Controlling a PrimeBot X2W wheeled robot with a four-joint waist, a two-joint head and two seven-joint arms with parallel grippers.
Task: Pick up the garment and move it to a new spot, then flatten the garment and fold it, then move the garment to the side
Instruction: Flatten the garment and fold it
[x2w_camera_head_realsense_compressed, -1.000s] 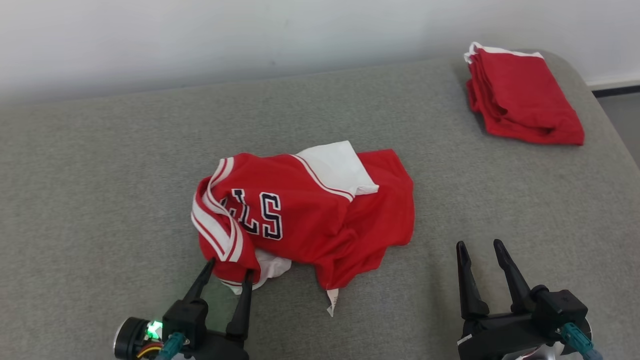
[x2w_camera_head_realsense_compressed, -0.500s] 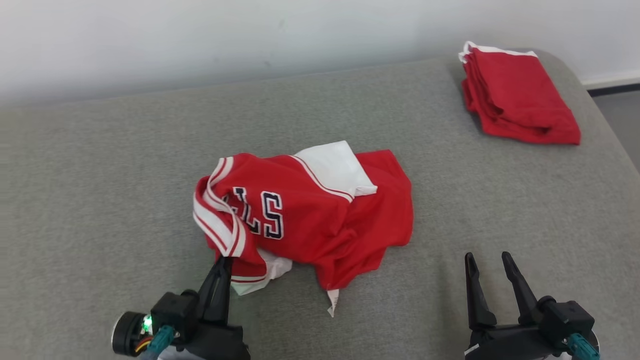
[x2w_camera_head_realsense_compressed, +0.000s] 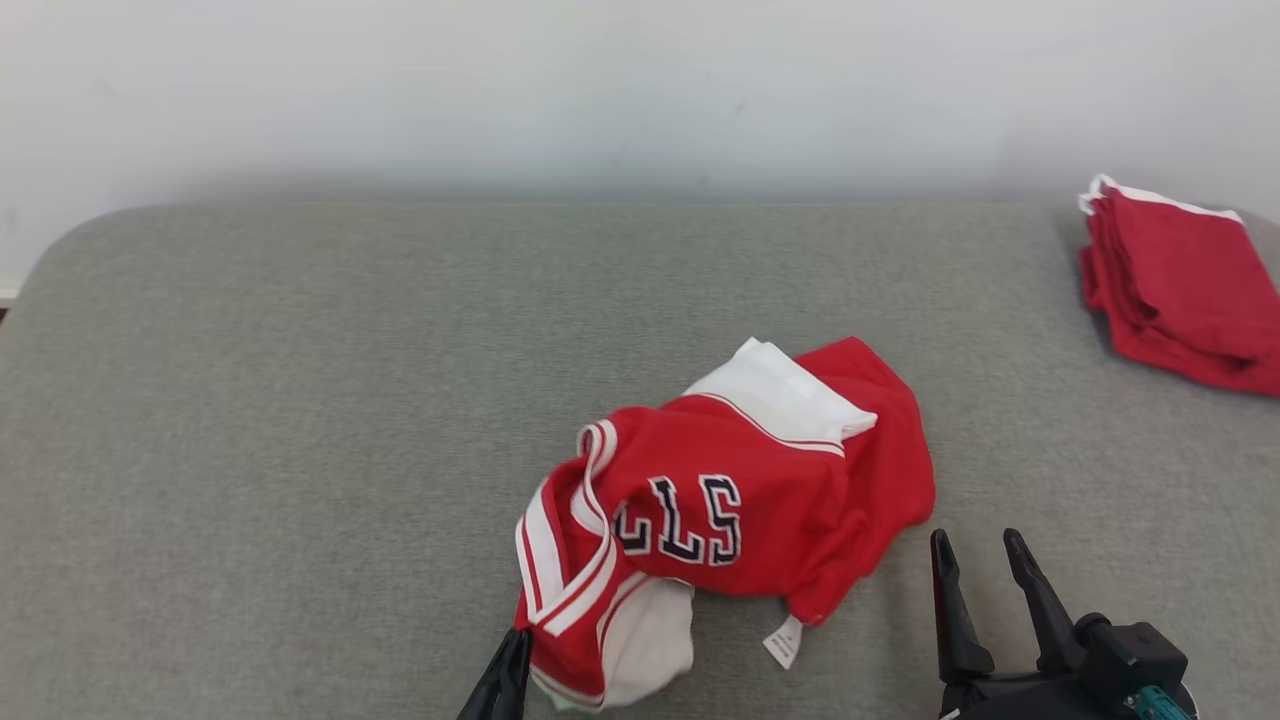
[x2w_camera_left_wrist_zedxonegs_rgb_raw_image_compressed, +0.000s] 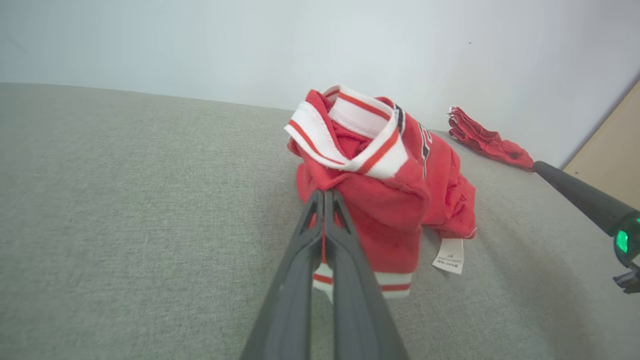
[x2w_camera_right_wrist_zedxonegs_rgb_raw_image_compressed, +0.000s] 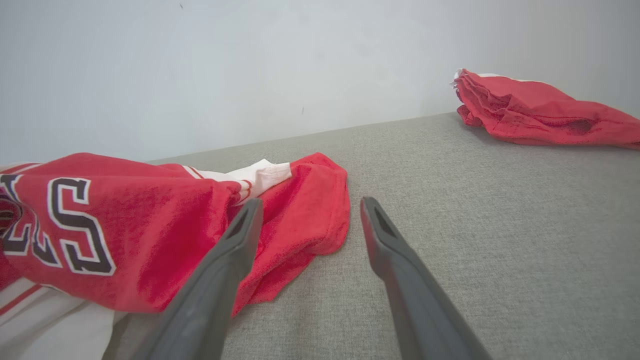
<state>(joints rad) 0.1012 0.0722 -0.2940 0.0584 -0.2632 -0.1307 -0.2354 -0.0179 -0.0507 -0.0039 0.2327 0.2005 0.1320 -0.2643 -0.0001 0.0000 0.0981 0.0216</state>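
Where the red jersey (x2w_camera_head_realsense_compressed: 740, 500) lies crumpled on the grey padded surface (x2w_camera_head_realsense_compressed: 300, 400), we find our left gripper (x2w_camera_left_wrist_zedxonegs_rgb_raw_image_compressed: 324, 195) at the jersey's near-left edge. Its two dark fingers are pressed tight together, with a thin strip of the red-and-white hem pinched between them. Just beyond that grip, the jersey's striped trim (x2w_camera_left_wrist_zedxonegs_rgb_raw_image_compressed: 350, 142) stands up in a loose loop, and the rest of the cloth is bunched behind it, with dark, white-edged lettering across its upper face. A white panel (x2w_camera_head_realsense_compressed: 785, 395) shows at the jersey's far side. A small white label (x2w_camera_head_realsense_compressed: 783, 642) lies on the surface at the jersey's near edge, between our two grippers. Our right gripper (x2w_camera_head_realsense_compressed: 975, 540) sits just beside the jersey's near-right corner with its fingers spread apart, nothing between them but bare grey padding. In the right wrist view, its left finger crosses in front of the jersey's red edge, and we cannot tell whether it touches the cloth. Well apart from the jersey, off to its far right, a folded red pile (x2w_camera_head_realsense_compressed: 1180, 290) rests near the pale wall (x2w_camera_head_realsense_compressed: 600, 90).
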